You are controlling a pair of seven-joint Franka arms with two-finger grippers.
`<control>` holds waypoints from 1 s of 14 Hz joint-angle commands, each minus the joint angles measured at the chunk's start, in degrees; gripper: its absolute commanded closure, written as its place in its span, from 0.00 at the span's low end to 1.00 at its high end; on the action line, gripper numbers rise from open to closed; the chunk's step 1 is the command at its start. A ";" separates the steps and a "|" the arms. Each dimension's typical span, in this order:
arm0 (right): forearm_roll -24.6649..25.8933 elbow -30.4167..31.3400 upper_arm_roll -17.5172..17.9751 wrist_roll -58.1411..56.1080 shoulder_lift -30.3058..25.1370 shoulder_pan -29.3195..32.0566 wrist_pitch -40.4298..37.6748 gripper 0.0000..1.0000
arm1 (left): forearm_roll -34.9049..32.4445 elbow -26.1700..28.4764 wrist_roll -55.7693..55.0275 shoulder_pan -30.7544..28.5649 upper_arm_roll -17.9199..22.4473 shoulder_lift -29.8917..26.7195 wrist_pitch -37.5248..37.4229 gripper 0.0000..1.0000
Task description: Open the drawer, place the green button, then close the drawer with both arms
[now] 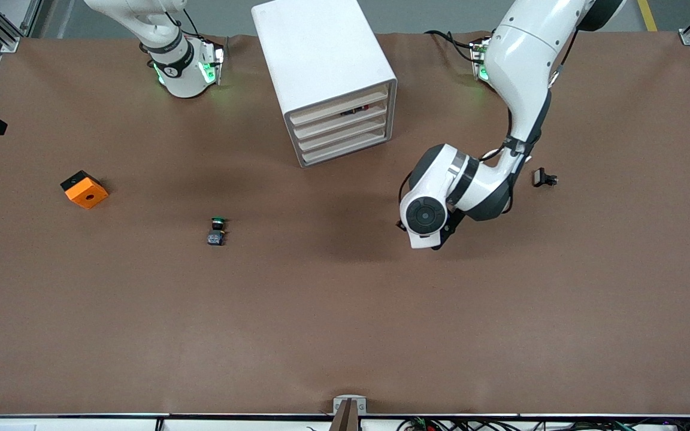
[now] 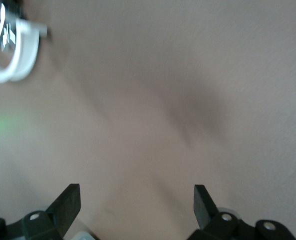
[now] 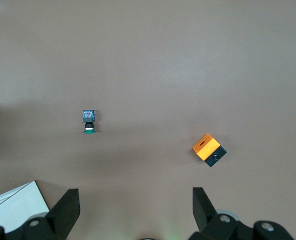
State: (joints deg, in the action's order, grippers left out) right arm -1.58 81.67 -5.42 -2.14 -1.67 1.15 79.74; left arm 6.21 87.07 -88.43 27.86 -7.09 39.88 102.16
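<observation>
The button (image 1: 217,231) is seen lying on the brown table (image 1: 345,311), well out in the open, nearer to the front camera than the white cabinet (image 1: 327,78) and toward the right arm's end of the table; its green cap is turned toward the cabinet and its dark body toward the front camera. The four drawers (image 1: 340,127) are stacked in the cabinet's front, and all are seen pushed in. The left gripper (image 2: 137,206) is held above bare table, over the stretch between the cabinet and the front camera at the left arm's end, and its fingers (image 2: 68,202) are spread wide with nothing between them; the button is well apart from it, off toward the right arm's end. In the front view this gripper is hidden under the left arm's wrist (image 1: 435,209). The right gripper (image 3: 136,206) is carried high over the table, its fingers (image 3: 67,205) likewise parted and empty; in the right wrist view the button is seen far below, untouched, with an orange cube (image 1: 84,189) resting farther toward the right arm's end. A small black part (image 1: 544,178) is seen on the table beside the left arm, and a white curved strip (image 2: 15,60) is caught at the edge of the left wrist view.
</observation>
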 commanded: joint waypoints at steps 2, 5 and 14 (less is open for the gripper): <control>1.05 1.21 0.67 1.26 -1.50 0.34 0.50 0.00 | 6.87 -4.28 -5.87 -0.52 -0.55 3.62 -1.35 0.00; 1.14 1.04 0.67 1.17 -1.32 0.35 0.77 0.00 | 12.59 -5.42 -7.98 -1.49 -0.55 4.95 -1.87 0.00; 0.61 -0.45 0.49 0.74 2.53 1.04 0.07 0.00 | 29.37 -6.30 -20.10 -4.57 -0.55 10.30 -18.13 0.00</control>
State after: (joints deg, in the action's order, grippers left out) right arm -1.29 81.73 -5.47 -1.54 -1.43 1.16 80.15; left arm 32.86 83.24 -104.14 23.38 -7.35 48.12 86.54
